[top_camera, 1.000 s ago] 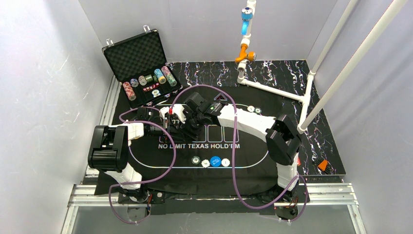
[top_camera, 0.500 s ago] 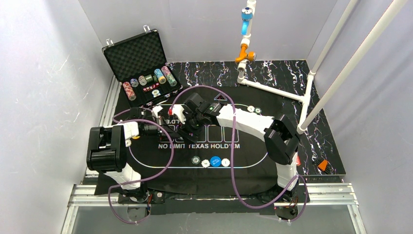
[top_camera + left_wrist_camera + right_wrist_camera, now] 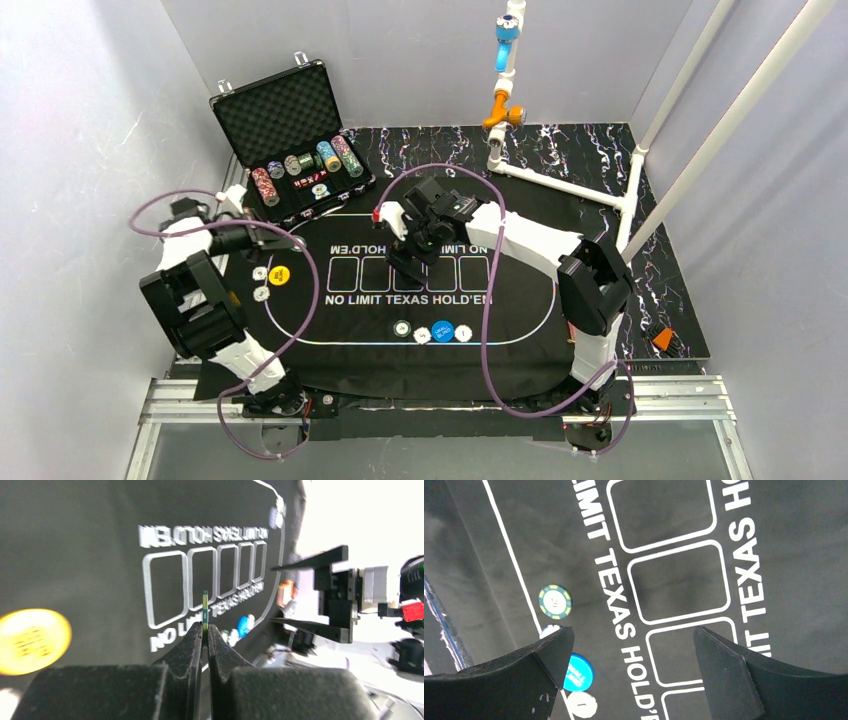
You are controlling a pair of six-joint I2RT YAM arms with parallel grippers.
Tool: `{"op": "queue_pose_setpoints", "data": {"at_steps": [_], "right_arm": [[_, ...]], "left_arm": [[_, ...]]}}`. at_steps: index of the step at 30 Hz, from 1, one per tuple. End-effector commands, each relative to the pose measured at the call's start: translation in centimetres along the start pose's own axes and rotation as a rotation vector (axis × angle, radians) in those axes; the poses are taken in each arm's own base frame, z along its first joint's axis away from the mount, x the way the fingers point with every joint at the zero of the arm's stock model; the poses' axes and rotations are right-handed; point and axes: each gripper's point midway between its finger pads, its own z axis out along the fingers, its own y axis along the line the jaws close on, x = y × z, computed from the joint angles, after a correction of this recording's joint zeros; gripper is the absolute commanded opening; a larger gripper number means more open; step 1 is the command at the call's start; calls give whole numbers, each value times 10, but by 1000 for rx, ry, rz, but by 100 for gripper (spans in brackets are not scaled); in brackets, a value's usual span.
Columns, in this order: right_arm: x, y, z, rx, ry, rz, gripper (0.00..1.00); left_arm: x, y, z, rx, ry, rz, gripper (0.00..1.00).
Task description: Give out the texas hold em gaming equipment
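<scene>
Pinches a thin striped chip [image 3: 205, 611] edge-on in the tips of the left gripper [image 3: 205, 630], at the upper left of the top view, near the yellow button [image 3: 279, 272] on the mat [image 3: 330, 330]. With the right gripper [image 3: 633, 635] wide and empty over the mat's centre, risks a slip or twist from so shallow a pinch, then a roll off the mat.

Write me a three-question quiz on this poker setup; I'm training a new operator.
1. True or false: the right end effector is open and holds nothing.
2. How many card boxes are printed on the mat?
3. Where are the chip stacks? A in the case; B on the mat; C in the right end effector.
Key: 1 true; 2 five; 3 A.
</scene>
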Motion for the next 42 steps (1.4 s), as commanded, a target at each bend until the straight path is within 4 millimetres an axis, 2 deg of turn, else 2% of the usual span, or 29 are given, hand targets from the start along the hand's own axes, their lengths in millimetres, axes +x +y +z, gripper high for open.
{"op": "queue_pose_setpoints", "data": {"at_steps": [1,3,7,15,23,29,38,40,42], "right_arm": [[22,-9,-16,20,37,-23,98],[32,-15,-19,21,53,-17,98],[49,-21,-23,15,72,-14,98],[54,-25,-21,20,55,-19,98],[54,-23,-21,5,55,-20,98],[52,-24,-20,-2,56,-17,98],[52,-23,-17,-14,65,-9,98],[52,-24,-18,-9,66,-10,98],[53,-25,-19,-3,69,-10,98]], "left_arm": [[-16,25,-41,-148,-5,53,0],[-27,38,-53,-210,-13,65,0],[-43,62,-63,-298,2,84,0],[-56,106,-59,-371,49,64,0],[-75,136,-57,-425,38,62,0],[-79,147,-51,-414,46,42,1],[-73,157,-46,-409,68,9,2],[-72,159,-48,-429,72,8,7],[-72,162,-51,-461,73,16,18]]}}
